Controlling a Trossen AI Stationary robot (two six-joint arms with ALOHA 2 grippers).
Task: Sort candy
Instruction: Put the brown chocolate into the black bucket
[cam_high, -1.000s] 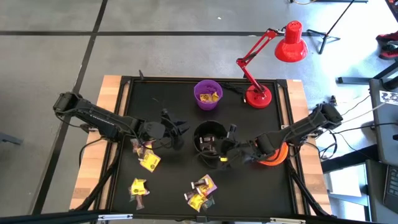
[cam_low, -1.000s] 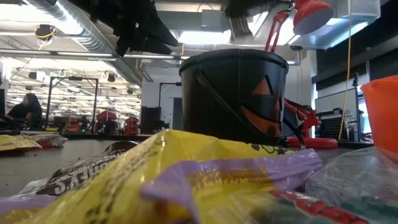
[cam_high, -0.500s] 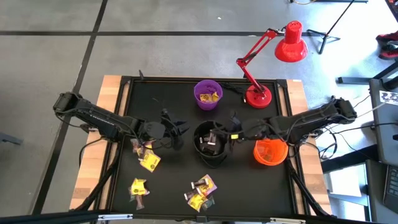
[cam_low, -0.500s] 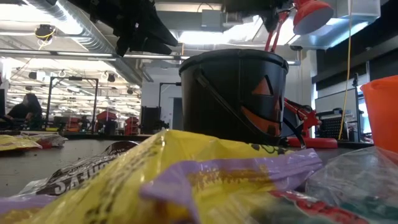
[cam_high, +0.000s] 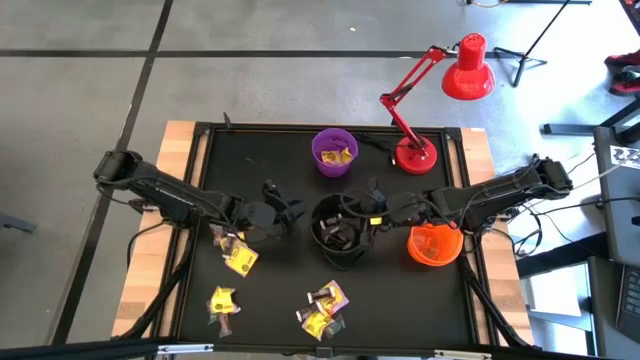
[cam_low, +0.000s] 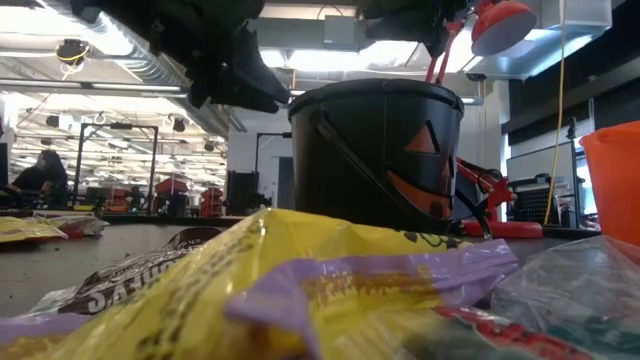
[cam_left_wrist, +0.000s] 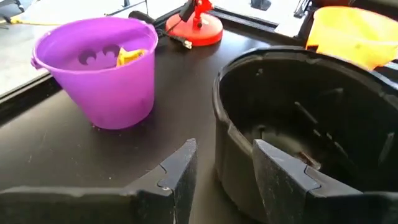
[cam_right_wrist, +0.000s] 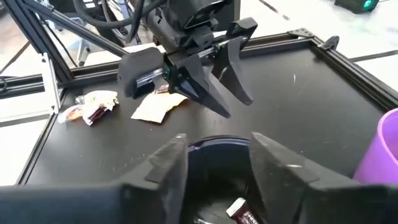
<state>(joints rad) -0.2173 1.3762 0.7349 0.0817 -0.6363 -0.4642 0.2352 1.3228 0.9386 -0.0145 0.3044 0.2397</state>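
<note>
The black worktop (cam_high: 270, 150) with its wooden edges carries everything, and the two dark arms reach in over it from either side. The red desk lamp (cam_high: 415, 155) stands at the far edge, its shade stretched out beyond the worktop. The black bowl (cam_high: 338, 230) sits in the middle; the low view shows an orange pumpkin face on its side. The orange bowl (cam_high: 434, 245) stands just beside it toward the right arm, and the purple bowl (cam_high: 335, 152) sits farther back, well apart from the others, with yellow pieces inside. The right claw (cam_high: 366, 210) hangs over the black bowl's rim, its fingers (cam_right_wrist: 168, 168) spread with nothing between them; directly under them, in the right wrist view, a wrapped piece (cam_right_wrist: 239, 211) lies on the bowl's floor among other dark wrappers. The left claw (cam_high: 288, 213) hovers just beside the black bowl on the other side, its fingers (cam_left_wrist: 180, 174) parted and empty, pointing at the bowl's wall. The candy (cam_high: 240, 258) still on the worktop lies in loose groups on the near half: yellow and dark pieces under the left arm, a yellow and dark pair (cam_high: 222, 302) near the front left corner, and a cluster (cam_high: 325, 308) of yellow, purple and dark wrappers in front of the black bowl, which fills the foreground of the low view.
</note>
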